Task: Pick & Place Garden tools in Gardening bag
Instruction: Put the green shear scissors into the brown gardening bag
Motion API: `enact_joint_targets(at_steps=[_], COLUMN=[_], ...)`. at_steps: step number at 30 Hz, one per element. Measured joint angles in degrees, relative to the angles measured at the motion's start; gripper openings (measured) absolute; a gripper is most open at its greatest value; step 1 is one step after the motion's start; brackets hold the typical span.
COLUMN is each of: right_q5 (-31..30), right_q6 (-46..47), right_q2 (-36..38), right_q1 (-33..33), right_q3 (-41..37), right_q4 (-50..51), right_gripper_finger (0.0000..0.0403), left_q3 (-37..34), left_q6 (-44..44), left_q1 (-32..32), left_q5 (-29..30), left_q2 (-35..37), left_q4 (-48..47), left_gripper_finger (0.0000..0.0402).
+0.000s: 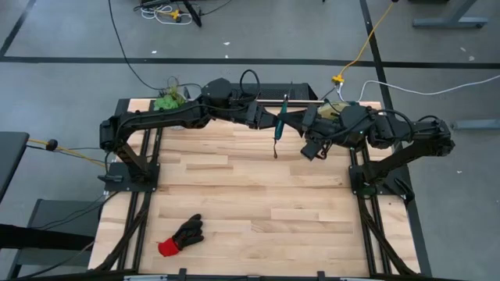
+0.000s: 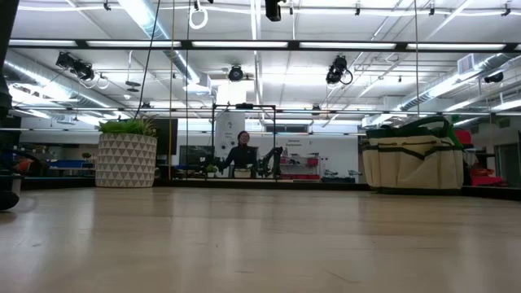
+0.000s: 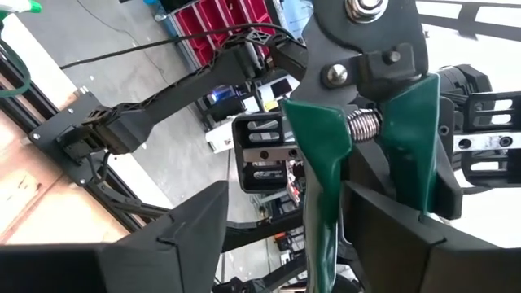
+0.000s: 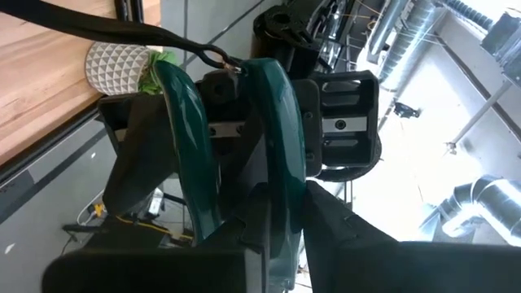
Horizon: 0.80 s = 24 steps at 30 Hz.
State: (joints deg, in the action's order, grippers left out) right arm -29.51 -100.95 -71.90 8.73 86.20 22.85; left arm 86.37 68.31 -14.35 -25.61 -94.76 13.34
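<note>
The pruning shears, with green handles and a dark blade, are in the air above the table's far middle, between my two grippers. My right gripper comes from the right and is shut on them. My left gripper comes from the left and is open, with one green handle between its fingers. The black glove with a red cuff lies flat on the table at the near left. The beige gardening bag stands at the far right, mostly hidden under my right arm in the high view. A tool with a green and white handle shows at the bag. My right gripper holds the shears by one of their two green handles, which runs down between its two fingers. It comes roughly level from the table's right side. The shears are lifted clear of the table. My own gripper hides the exact place of contact. My left gripper has one handle close beside one finger, with a clear gap to the other finger. I cannot tell whether it touches the handle.
A leafy plant in a white patterned pot stands at the far left corner. Black frame rails run along both table sides. The bare wooden top stretches between the glove and the arms. A person shows far off beyond the table.
</note>
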Motion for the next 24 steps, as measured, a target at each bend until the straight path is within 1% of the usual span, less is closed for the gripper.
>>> enact_joint_targets(at_steps=[6,9,12,16,21,24], right_q5=[-0.35,-1.39,-1.53,-1.69,-4.20,-4.55], right_q6=[2.76,2.92,2.99,2.97,3.10,5.22], right_q2=[0.00,0.02,0.29,1.01,1.84,2.41], right_q1=[0.00,0.00,0.00,0.00,0.00,-0.02], right_q3=[0.04,0.08,0.08,0.08,0.08,0.08], right_q4=[-0.32,-0.74,-1.15,-1.90,-1.80,-1.68], right_gripper_finger=[0.0041,0.0041,0.0041,0.0041,0.0041,0.0041], left_q3=[0.00,-0.02,-0.02,-0.01,0.00,0.00], left_q6=[-0.44,-0.44,-0.48,-0.42,0.03,-0.02], left_q1=[0.00,-0.31,-1.00,-2.06,-3.27,-3.75], left_q5=[-1.22,-1.60,-3.40,-4.36,-6.29,-6.40], left_q2=[0.00,-0.04,-0.05,-0.04,-0.04,-0.04], left_q4=[0.98,2.30,2.66,2.90,2.71,2.71], left_gripper_finger=[0.0244,0.0239,0.0236,0.0236,0.0236,0.0236])
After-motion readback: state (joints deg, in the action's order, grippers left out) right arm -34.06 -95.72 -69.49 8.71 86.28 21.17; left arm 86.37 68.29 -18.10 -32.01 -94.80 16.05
